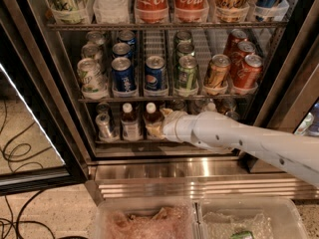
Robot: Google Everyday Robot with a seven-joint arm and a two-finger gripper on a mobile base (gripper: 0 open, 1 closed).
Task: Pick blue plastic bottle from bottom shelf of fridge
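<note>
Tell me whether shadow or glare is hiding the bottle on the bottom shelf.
Camera view: the bottom shelf is dimmer than the can rack above; glare falls on the steel base; the gripper, not shadow, covers part of the blue plastic bottle.

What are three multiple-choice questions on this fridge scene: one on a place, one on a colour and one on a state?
1. Where is the gripper?
A. At the top shelf
B. On the bottom shelf, against the right-hand brown bottle
C. Over the bins on the floor

2. What colour is that bottle's cap?
A. Red
B. Green
C. White

3. How does that bottle stand?
A. Upright on the shelf
B. Lying on its side
C. Lifted out of the fridge

Answers:
1. B, the arm ends on the lowest rack, right beside that bottle.
2. C, the cap shows white above the dark drink.
3. A, its cap points straight up and its base is down on the rack.
</note>
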